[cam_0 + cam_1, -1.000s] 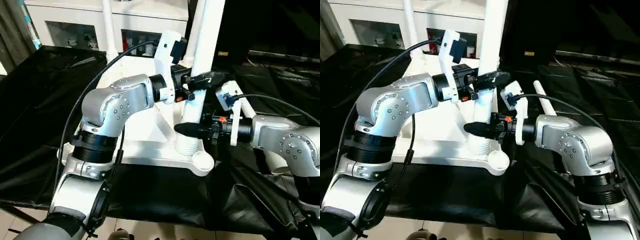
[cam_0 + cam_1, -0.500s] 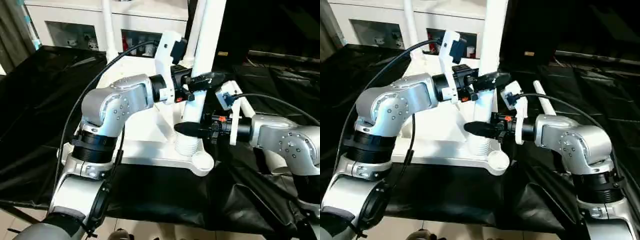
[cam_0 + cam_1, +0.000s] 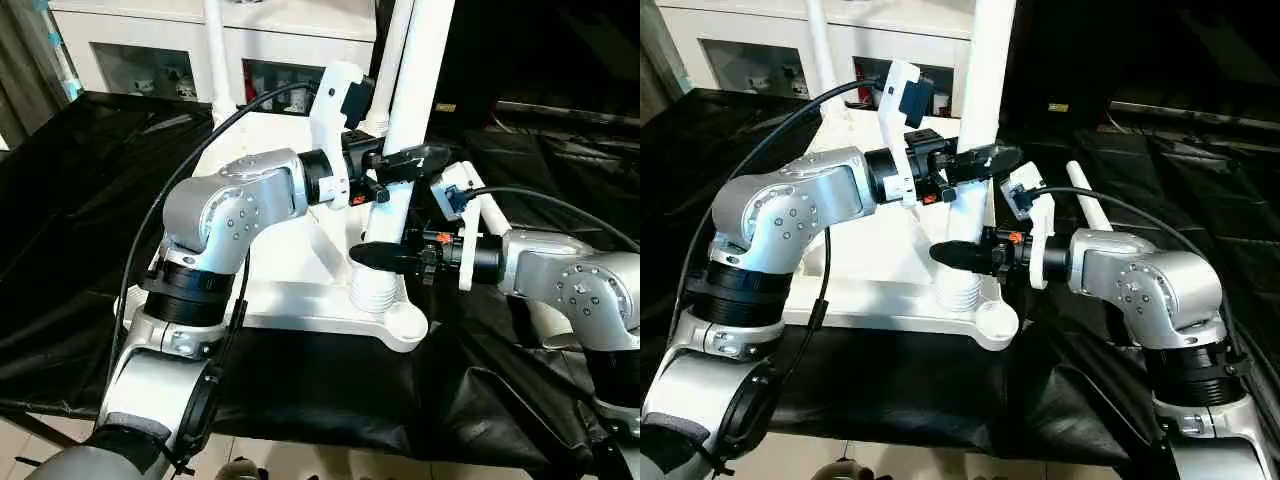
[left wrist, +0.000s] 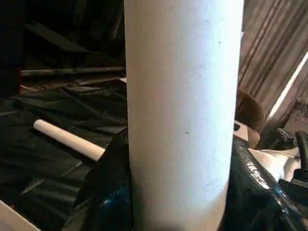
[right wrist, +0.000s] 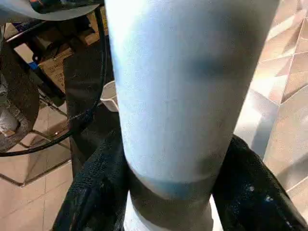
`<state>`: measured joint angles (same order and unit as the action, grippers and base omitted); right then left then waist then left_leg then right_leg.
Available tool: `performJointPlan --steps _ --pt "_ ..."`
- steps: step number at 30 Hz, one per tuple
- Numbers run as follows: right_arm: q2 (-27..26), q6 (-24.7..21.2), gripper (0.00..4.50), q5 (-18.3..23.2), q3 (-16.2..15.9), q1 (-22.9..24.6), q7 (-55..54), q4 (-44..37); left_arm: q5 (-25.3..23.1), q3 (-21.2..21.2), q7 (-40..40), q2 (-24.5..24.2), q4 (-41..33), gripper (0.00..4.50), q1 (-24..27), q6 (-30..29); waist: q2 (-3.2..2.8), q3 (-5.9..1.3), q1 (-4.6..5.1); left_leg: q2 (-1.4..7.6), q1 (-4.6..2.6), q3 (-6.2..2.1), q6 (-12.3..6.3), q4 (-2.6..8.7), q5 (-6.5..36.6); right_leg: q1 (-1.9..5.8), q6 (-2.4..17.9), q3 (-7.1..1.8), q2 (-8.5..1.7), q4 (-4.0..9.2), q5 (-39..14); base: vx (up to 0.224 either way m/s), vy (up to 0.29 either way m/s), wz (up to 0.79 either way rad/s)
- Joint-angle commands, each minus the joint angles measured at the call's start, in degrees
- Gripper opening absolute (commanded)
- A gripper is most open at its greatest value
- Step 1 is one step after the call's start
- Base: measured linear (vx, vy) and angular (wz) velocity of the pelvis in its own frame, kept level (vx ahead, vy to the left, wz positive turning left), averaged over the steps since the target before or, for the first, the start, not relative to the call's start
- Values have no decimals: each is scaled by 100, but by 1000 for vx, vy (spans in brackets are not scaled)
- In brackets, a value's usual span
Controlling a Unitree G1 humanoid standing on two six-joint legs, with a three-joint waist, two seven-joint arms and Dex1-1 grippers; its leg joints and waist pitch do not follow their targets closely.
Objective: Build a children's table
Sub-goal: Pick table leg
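The left gripper [image 3: 398,160] is clamped around the upright white leg [image 3: 412,100] partway up its length, one black finger [image 3: 405,158] crossing the front of the tube while the other is hidden behind it; in the left wrist view the leg [image 4: 183,110] fills the gap between both fingers [image 4: 108,192]. Lower down, the right gripper [image 3: 385,258] grips the same leg just above its ribbed foot, its near finger [image 3: 958,256] lying across the front, and in the right wrist view the black pads [image 5: 96,192] press against both sides of the tube [image 5: 183,91]. The foot of the leg stands just behind the round corner socket [image 3: 378,290] at the near right corner of the white tabletop [image 3: 290,260], which lies on black sheeting [image 3: 70,200]; how deep the leg sits cannot be made out. The top of the leg is cut off by the picture's edge. Much of the tabletop is covered by the left silver forearm [image 3: 235,205]. Two more legs [image 3: 215,50] stand at the far corners, also cut off above. A loose leg [image 3: 1087,208] lies on the sheeting beyond the right forearm [image 3: 1140,280], partly hidden by it. A white cabinet [image 3: 150,50] stands behind.
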<state>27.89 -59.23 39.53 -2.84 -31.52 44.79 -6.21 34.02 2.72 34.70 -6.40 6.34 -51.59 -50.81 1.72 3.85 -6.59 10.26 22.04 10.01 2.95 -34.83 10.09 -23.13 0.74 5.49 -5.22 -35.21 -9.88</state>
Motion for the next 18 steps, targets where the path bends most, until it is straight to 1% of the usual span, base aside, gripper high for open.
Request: performJointPlan --steps 1,5,6,7,8,11,12,13,14,16,17,18 --pt "18 45 190 -62 4 -81 -21 27 13 6 34 -4 -117 185 -81 -18 95 -485 -21 256 -72 -60 -75 346 426 366 939 -307 -368 377 -1056 0 0 0" --pt "11 56 189 -64 9 -75 -29 27 6 -2 20 -3 -120 185 -80 -8 101 -488 -20 256 -73 -59 -70 344 428 369 932 -307 -370 375 -1062 0 0 0" --pt "6 62 189 -64 16 -75 -34 28 -11 -12 -13 5 -107 220 -85 9 101 -488 -21 253 -70 -59 -73 343 414 369 931 -307 -367 374 -1044 0 0 0" --pt "4 63 189 -64 18 -75 -35 28 -17 -15 -23 8 -103 241 -87 14 99 -485 -22 252 -71 -56 -75 343 428 366 931 -309 -369 380 -1056 0 0 0" --pt "-4 81 189 -67 31 -73 -41 32 71 -122 -59 79 -29 255 -110 -13 100 -485 -22 254 -75 -57 -75 344 436 367 935 -307 -371 379 -1073 0 0 0" --pt "-45 141 189 -68 83 -59 -70 45 324 -368 -100 201 11 264 -139 -113 92 -488 -23 252 -69 -56 -68 337 436 371 1001 -303 -376 375 -1031 0 0 0" --pt "-64 162 188 -64 107 -52 -84 50 410 -491 -170 277 33 290 -157 -94 100 -487 -23 249 -67 -53 -75 333 462 372 1016 -302 -376 376 -1040 0 0 0" --pt "-87 185 188 -60 136 -44 -102 56 485 -652 -276 377 107 290 -186 14 100 -487 -23 249 -67 -53 -75 333 462 372 1016 -302 -376 376 -1040 0 0 0" --pt "-109 203 188 -56 163 -38 -119 60 549 -801 -379 468 178 300 -215 120 104 -485 -25 240 -66 -53 -96 332 476 376 1007 -300 -370 396 -1067 0 0 0" --pt "-121 211 188 -53 179 -34 -130 61 590 -890 -438 519 221 300 -233 186 97 -486 -25 252 -66 -61 -104 338 501 378 1009 -297 -375 401 -1097 0 0 0" --pt "-191 236 188 -26 291 -13 -206 67 874 -1351 -664 742 415 299 -325 562 96 -485 -24 250 -62 -60 -105 331 509 376 1010 -297 -369 394 -1088 0 0 0" --pt "-222 240 188 -6 345 -2 -242 68 991 -1516 -719 818 464 299 -350 717 116 -484 -27 231 -54 -47 -126 322 520 383 1023 -298 -373 414 -1086 0 0 0"
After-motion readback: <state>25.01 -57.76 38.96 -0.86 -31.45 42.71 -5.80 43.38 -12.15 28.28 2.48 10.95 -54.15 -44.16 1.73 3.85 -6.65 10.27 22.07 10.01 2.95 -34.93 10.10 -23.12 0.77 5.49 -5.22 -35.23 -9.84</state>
